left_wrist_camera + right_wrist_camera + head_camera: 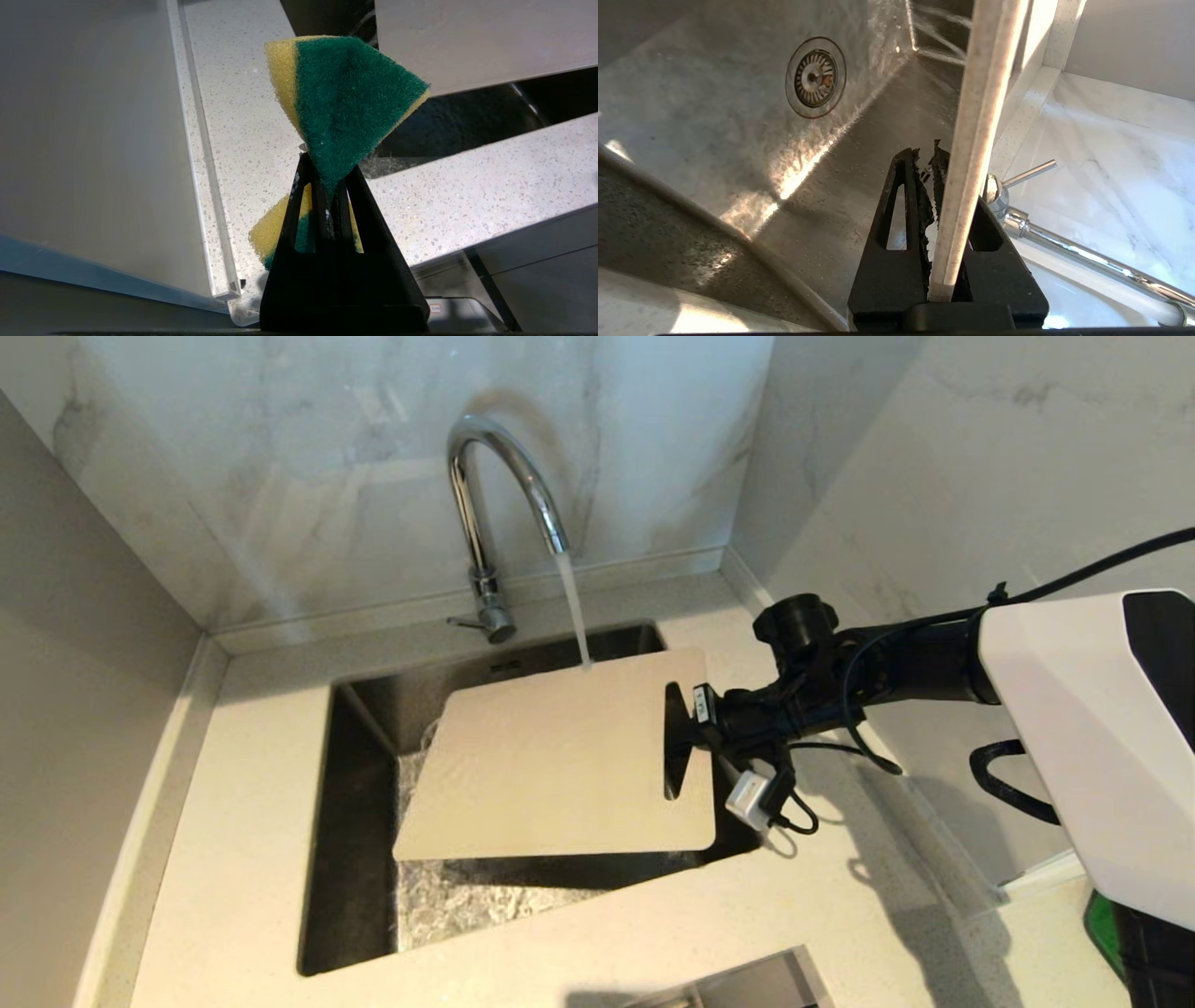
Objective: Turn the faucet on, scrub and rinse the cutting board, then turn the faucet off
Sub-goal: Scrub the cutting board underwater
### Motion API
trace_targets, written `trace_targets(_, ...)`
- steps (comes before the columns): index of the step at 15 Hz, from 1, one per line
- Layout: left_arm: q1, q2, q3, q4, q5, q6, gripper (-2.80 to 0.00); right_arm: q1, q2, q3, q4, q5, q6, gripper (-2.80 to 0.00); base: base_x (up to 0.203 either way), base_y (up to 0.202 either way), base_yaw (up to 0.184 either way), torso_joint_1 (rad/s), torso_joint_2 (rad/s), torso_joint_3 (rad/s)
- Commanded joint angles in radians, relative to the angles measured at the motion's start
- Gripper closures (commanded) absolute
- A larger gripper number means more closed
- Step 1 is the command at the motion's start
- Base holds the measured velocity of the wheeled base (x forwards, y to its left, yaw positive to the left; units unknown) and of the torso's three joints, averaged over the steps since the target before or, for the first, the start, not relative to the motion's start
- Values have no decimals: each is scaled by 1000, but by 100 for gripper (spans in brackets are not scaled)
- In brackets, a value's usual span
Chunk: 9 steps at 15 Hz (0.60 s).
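Observation:
Water runs from the chrome faucet [495, 504] onto the far edge of the pale beige cutting board [551, 765]. The board hangs tilted over the sink [355, 784]. My right gripper [686, 733] is shut on the board's right end, at the handle cutout. In the right wrist view the board's edge [971, 116] stands between that gripper's [945, 177] fingers, with the faucet's lever [1027, 169] beyond. My left gripper [327, 186], outside the head view, is shut on a green and yellow sponge [345, 98] above the counter.
The speckled white countertop [252, 859] surrounds the steel sink, and marble walls [308, 476] close in behind and on the right. The drain [815, 77] lies in the wet sink floor under the board. A grey panel [93, 140] stands beside the left gripper.

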Motion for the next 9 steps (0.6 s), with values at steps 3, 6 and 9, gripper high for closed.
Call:
trace_targets(3,0,-2,2,0,0,0,0,-13,-16,42,2,5,-17,0,0,0,0,0,0,0)
trace_targets(6,0,-2,2,-1,0,0,0,-26,-26,70,2,5,-17,0,0,0,0,0,0,0)
trace_targets(9,-1,-2,2,-1,0,0,0,-34,-40,92,2,5,-17,0,0,0,0,0,0,0)
